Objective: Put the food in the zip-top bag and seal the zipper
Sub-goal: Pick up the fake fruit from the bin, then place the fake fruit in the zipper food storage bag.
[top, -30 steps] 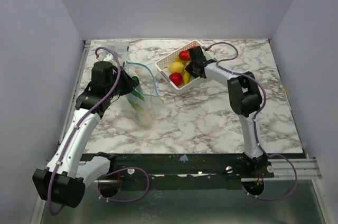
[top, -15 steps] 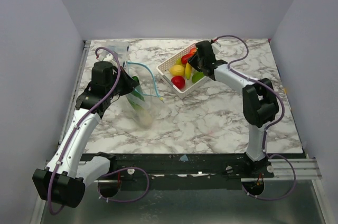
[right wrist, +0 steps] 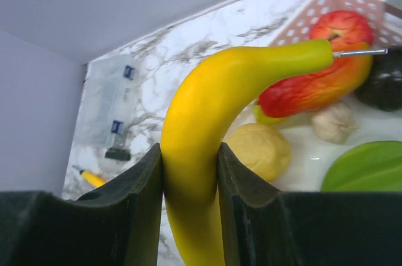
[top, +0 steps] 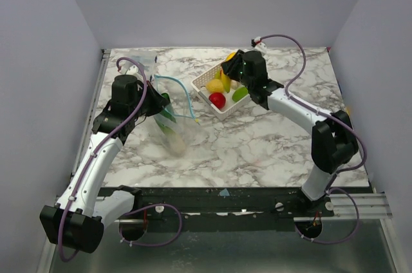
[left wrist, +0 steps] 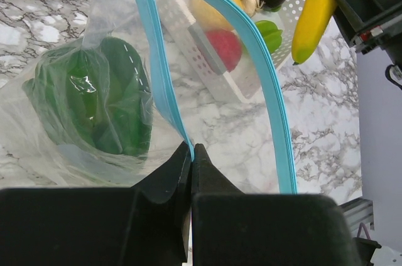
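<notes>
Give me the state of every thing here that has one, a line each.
left tool, shut on the zip-top bag at its strip.
right tool, shut on the banana.
banana, gripped, held above the basket.
zip-top bag, mouth open.
zipper, unsealed.
green leafy vegetable, inside the zip-top bag.
basket, holding several food pieces.

Marble table (top: 257,144); bag (top: 175,134), basket (top: 201,81), perhaps box (right wrist: 110,106)
</notes>
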You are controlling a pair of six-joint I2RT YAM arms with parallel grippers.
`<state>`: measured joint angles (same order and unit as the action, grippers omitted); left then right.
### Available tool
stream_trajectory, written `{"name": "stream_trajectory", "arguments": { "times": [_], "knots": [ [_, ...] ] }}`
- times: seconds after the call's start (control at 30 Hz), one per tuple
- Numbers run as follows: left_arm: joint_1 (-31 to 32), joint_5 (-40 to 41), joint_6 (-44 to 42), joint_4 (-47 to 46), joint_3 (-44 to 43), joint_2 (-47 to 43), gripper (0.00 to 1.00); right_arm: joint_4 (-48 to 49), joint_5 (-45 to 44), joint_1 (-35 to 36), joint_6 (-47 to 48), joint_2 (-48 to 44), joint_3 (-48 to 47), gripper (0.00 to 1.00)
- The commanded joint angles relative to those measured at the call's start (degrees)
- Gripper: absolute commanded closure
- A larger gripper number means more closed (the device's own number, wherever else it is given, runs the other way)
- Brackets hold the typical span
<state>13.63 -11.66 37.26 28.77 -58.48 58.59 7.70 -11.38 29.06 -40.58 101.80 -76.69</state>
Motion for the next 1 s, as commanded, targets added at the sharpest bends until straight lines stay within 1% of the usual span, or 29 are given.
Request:
{"name": "stream_trajectory", "arguments": {
  "times": [0.0,0.13,0.27,0.33,0.47,0.6,0.73,0.87,0.97],
  "knots": [
    [0.2,-2.1,-0.6,-1.0,0.6,0.2,1.00,6.9,-4.7,8.0,8.3,-6.5,0.6,0.99],
    [0.1,-1.8,-0.6,-0.9,0.6,0.1,1.00,9.6,-12.6,15.2,12.1,-9.7,-0.4,0.99],
    [0.0,-1.9,-0.6,-0.9,0.6,0.0,1.00,9.3,-18.0,21.0,15.2,-9.5,-5.0,0.99],
    [0.0,-1.9,-0.6,-0.9,0.6,0.0,1.00,9.6,-19.2,23.9,16.9,-8.6,-6.9,0.99],
    [0.0,-1.6,-0.7,-0.8,0.6,-0.6,1.00,11.5,-29.1,31.2,24.9,-5.4,-10.5,0.98],
    [-0.1,-1.5,-0.7,-0.6,0.5,-0.9,1.00,16.3,-39.1,36.8,33.5,-0.5,-12.8,0.95],
    [-0.1,-1.2,-0.8,-0.4,0.4,-1.2,1.00,25.1,-46.9,39.5,42.0,4.1,-13.2,0.91],
    [-0.1,-0.6,-0.9,-0.2,0.4,-1.5,1.00,25.3,-48.3,39.6,42.7,6.7,-14.0,0.89],
    [-0.1,-0.6,-1.0,-0.1,0.2,-1.5,1.00,22.3,-47.1,39.6,40.8,7.1,-14.2,0.88]
  ]
}}
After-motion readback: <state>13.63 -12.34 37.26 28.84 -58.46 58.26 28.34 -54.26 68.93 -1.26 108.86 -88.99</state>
